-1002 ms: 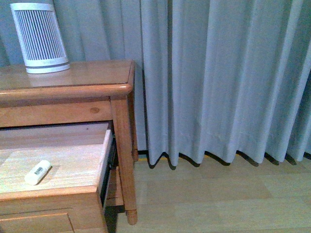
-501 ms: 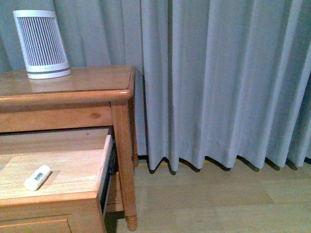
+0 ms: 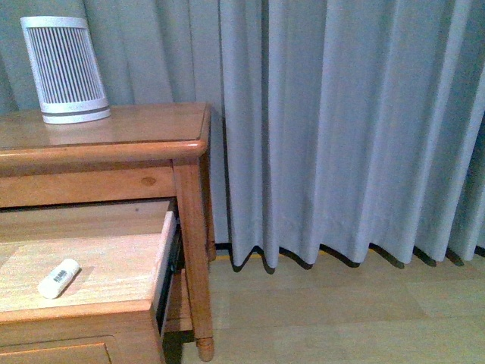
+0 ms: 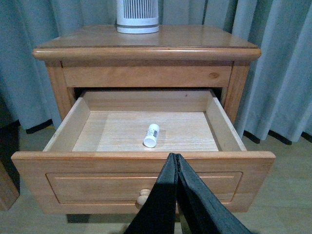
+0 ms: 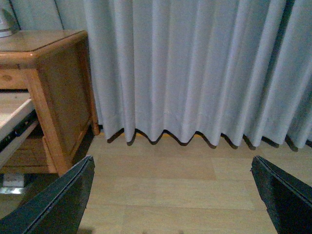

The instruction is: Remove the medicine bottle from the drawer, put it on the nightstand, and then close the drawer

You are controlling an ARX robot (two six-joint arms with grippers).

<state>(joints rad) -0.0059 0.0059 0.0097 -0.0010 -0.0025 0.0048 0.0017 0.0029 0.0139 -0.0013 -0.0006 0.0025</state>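
Against the frame a second ago, the nightstand (image 3: 121,125) sits slightly lower in the front view, and the bottle (image 3: 58,277) has kept its spot. It lies on its side in the pulled-out drawer (image 3: 91,307), lower left of the frame, barcode up, clear of every wall. A slatted cone (image 3: 68,68) stands upper left on the nightstand top. The left gripper (image 4: 174,157) has its jaws pressed tip to tip, empty, low centre before the drawer front (probably not touching it). The right gripper (image 5: 171,163) has its jaws wide over the floor (image 5: 161,180), near the curtain (image 5: 195,68).
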